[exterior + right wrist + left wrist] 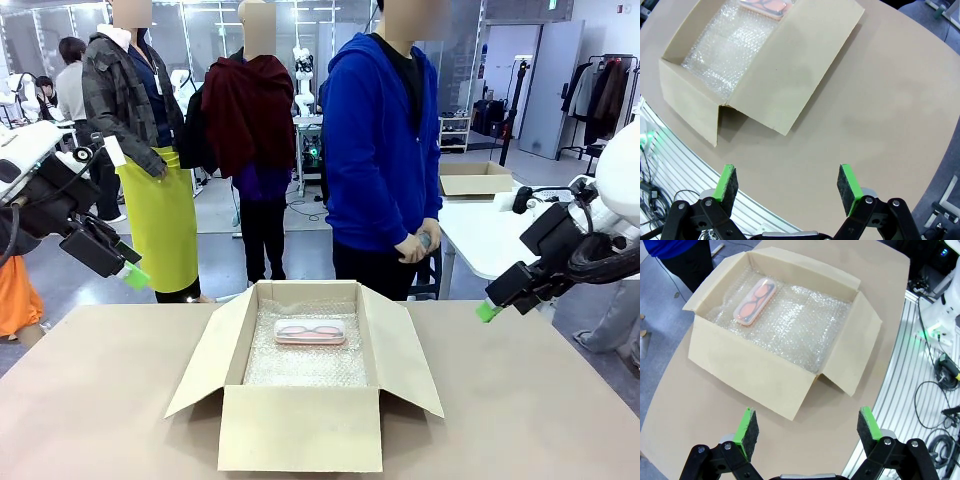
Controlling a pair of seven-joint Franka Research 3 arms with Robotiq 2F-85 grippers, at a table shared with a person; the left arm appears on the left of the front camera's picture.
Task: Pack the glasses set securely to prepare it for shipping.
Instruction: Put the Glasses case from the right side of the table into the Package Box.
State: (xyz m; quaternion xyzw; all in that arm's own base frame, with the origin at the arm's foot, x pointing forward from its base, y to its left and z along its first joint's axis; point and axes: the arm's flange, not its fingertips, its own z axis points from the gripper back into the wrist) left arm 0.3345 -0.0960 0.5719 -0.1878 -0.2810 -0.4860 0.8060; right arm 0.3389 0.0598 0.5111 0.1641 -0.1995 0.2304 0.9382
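Pink case [310, 332] lies centre frame, inside cardboard box [300, 430] on bubble wrap [300, 365]. Prob. light, stiff, slippery; take across long edges. Left gripper [807, 422] & right gripper [787, 182]: fingers apart, empty.

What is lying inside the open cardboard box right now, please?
A pale pink glasses case with frames inside lies on bubble wrap lining the cardboard box, toward its far wall. Whatever is beneath the wrap is covered.
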